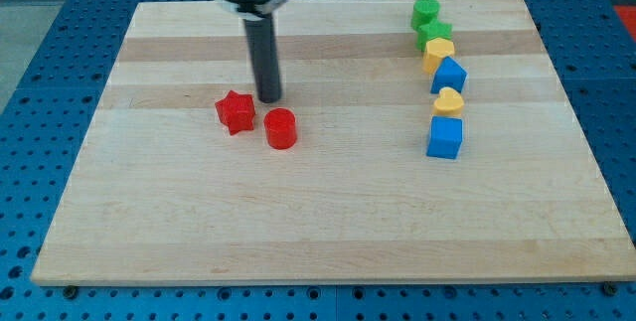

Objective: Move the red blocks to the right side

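My tip (269,98) is a bare rod with nothing to clench or release; it rests on the wooden board (199,212), grasping nothing. The red star block (236,112) lies just beside it at 8 o'clock, the red cylinder block (281,128) at 5 o'clock. Both sit left of centre, well apart from the column of 6 green, yellow and blue blocks (442,78) at 3 o'clock.

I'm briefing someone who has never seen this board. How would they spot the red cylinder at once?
Start at the wooden board and find the two red blocks left of centre, just below my tip. The red cylinder is the right-hand one, round and smooth, unlike the pointed red star beside it.
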You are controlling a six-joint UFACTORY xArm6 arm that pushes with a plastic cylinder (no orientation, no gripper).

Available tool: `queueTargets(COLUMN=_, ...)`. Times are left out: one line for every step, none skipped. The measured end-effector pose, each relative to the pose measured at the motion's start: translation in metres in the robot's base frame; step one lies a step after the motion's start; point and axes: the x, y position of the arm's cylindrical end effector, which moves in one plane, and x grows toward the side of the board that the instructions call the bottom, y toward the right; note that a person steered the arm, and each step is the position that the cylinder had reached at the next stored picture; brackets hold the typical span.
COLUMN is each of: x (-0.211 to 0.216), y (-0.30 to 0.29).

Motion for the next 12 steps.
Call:
queueTargets(x=-0.019, y=-0.063)
queueTargets(x=-0.017, y=-0.071)
queueTargets(x=0.007, y=-0.062)
queueTargets(x=0.011, y=-0.057)
queueTargets(x=0.026, y=-0.056)
queueTargets(x=0.039, y=-0.040)
queueTargets(x=0.043, y=-0.013)
queueTargets(x=0.044, y=0.012)
queueTargets(x=0.050, y=0.022)
queueTargets(x=0.056, y=0.022)
queueTargets(x=0.071, y=0.025)
queueTargets(x=0.085, y=0.045)
